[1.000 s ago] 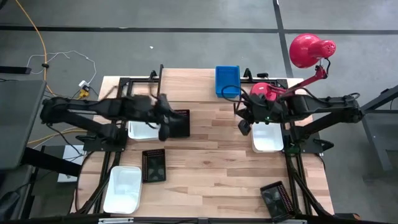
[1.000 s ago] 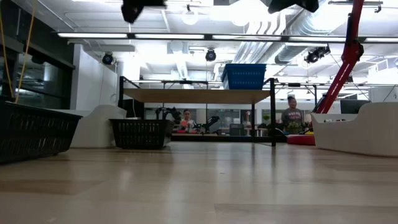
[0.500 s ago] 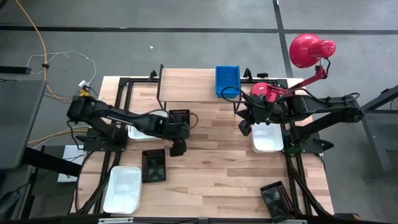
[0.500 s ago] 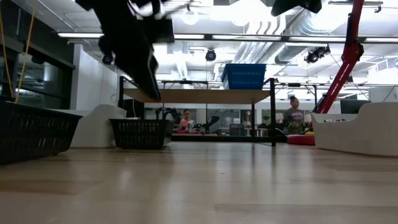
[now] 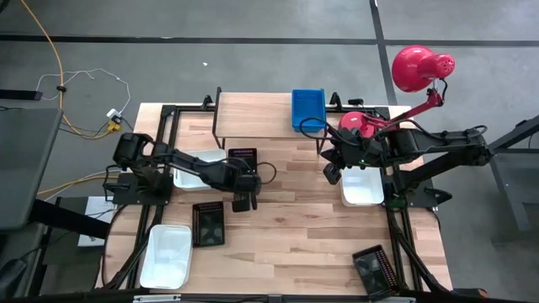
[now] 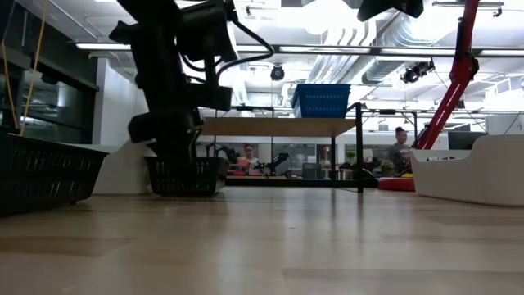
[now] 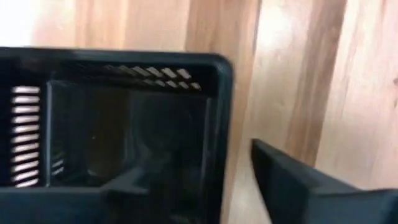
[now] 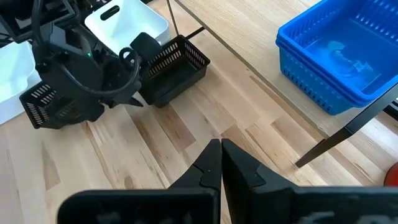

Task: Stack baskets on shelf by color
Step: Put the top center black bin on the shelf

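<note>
A black slotted basket (image 5: 242, 155) (image 6: 205, 175) (image 7: 112, 124) sits on the table in front of the shelf (image 5: 253, 111) (image 6: 278, 126). My left gripper (image 5: 244, 180) (image 6: 175, 149) (image 7: 217, 186) is down on it and open, one finger inside and the other outside its side wall. Blue baskets (image 5: 306, 109) (image 6: 321, 100) (image 8: 339, 53) are stacked on the shelf's right end. My right gripper (image 5: 331, 172) (image 8: 221, 152) hangs shut and empty above the table, right of centre, by a white basket (image 5: 362, 188) (image 6: 479, 168).
Another black basket (image 5: 208, 224) (image 6: 45, 174) lies left of centre and a third (image 5: 373, 269) at the front right. White baskets lie under the left arm (image 5: 195, 171) and at the front left (image 5: 166, 255). A red lamp (image 5: 417, 67) overhangs the back right. People show in the room behind.
My left arm has come almost straight down to the black basket from high above it, and its fingers now straddle the basket's wall. The right arm has not moved.
</note>
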Tool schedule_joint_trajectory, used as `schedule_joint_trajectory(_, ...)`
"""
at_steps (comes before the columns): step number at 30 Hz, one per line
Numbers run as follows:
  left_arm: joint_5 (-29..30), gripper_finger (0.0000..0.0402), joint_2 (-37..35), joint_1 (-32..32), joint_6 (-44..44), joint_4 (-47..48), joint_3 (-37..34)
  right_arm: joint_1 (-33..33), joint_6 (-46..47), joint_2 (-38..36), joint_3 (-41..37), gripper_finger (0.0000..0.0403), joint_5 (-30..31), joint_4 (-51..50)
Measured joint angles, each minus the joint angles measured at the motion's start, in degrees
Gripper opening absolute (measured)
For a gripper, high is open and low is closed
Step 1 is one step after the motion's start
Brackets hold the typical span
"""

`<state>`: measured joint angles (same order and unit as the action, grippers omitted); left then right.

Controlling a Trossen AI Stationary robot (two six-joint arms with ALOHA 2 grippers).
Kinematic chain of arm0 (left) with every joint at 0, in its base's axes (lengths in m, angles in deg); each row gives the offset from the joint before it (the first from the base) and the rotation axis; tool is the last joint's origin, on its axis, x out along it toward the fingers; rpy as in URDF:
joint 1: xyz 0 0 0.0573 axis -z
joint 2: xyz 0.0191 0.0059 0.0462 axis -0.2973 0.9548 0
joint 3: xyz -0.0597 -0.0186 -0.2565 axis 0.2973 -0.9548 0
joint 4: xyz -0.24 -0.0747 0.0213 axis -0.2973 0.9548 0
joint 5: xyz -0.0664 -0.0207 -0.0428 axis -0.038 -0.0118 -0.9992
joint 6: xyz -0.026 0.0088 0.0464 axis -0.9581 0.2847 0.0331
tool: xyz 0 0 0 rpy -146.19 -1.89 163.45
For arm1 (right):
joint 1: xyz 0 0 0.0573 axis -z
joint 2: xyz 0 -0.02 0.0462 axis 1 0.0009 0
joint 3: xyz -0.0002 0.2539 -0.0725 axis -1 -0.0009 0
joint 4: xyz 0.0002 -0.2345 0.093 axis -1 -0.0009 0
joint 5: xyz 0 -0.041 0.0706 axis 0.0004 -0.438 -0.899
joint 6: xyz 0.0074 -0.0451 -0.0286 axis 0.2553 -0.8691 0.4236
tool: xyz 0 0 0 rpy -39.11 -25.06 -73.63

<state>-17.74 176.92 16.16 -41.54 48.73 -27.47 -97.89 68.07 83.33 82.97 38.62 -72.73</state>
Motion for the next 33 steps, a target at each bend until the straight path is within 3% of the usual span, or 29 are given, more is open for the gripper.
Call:
schedule_joint_trajectory(4, -1.44, 0.0052, 0.04, -0.02, 0.21, 0.38, 0.00, 0.00, 0.00, 0.00, 0.00, 0.0000, -0.04, 0.01)
schedule_joint_trajectory(6, -3.02, 0.0015, -0.44, -0.15, 0.03, 0.39, 0.00, 0.00, 0.00, 0.00, 0.00, 0.0000, -0.04, 0.02)
schedule_joint_trajectory(10, -7.17, 0.0008, -2.39, 0.62, 1.53, 1.49, 1.74, 0.00, 0.00, 0.00, 0.00, 0.0000, -0.07, 0.02)
schedule_joint_trajectory(15, -20.45, 0.0003, -8.50, 3.19, 6.46, 4.94, 7.65, 0.00, -0.12, 0.00, 0.00, 0.0000, -0.37, 0.02)
schedule_joint_trajectory(18, -24.01, 0.0001, -13.11, 4.68, 7.64, 8.95, 13.56, 0.00, -0.45, 0.00, 0.00, 0.0000, -0.44, 0.02)
schedule_joint_trajectory(21, -20.03, 0.0000, -17.02, 5.62, 7.88, 13.42, 21.14, 0.00, -0.46, 0.00, 0.00, 0.0000, -0.42, 0.04)
schedule_joint_trajectory(27, 0.43, 0.0000, -17.61, 2.57, 17.81, 19.88, 36.25, 0.01, -1.50, 0.01, 0.01, 0.0000, -0.44, 0.80)
schedule_joint_trajectory(33, 4.73, 0.0000, -11.82, -6.96, 22.97, 19.85, 43.24, 0.02, -1.52, 0.02, 0.01, 0.0000, -0.44, 1.09)
